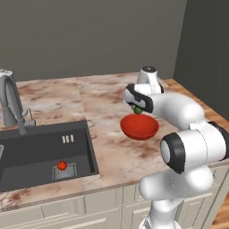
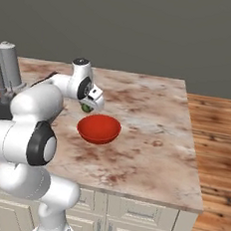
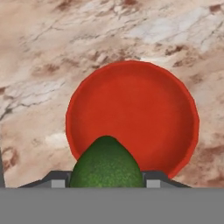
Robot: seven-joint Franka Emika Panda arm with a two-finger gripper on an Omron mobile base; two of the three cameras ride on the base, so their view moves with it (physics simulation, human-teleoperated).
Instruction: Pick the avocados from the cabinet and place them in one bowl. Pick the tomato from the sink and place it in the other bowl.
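Note:
A dark green avocado point(image 3: 106, 164) sits between my gripper's point(image 3: 106, 180) fingers, which are shut on it. The gripper point(image 1: 137, 110) hangs just above the near-left rim of the red bowl point(image 1: 139, 126) on the marble counter. From the other side the avocado point(image 2: 87, 107) shows under the hand, over the bowl point(image 2: 99, 128). In the hand view the red bowl point(image 3: 135, 113) lies straight below and holds nothing. The tomato point(image 1: 62, 165) rests on the drain of the dark sink point(image 1: 27, 152). The other bowl is out of view.
A grey faucet point(image 1: 11, 103) stands behind the sink at the left. The marble counter point(image 2: 150, 136) spreads to the right of the bowl and ends at an edge above a wooden floor point(image 2: 217, 147). Cream drawers point(image 1: 67, 210) run below.

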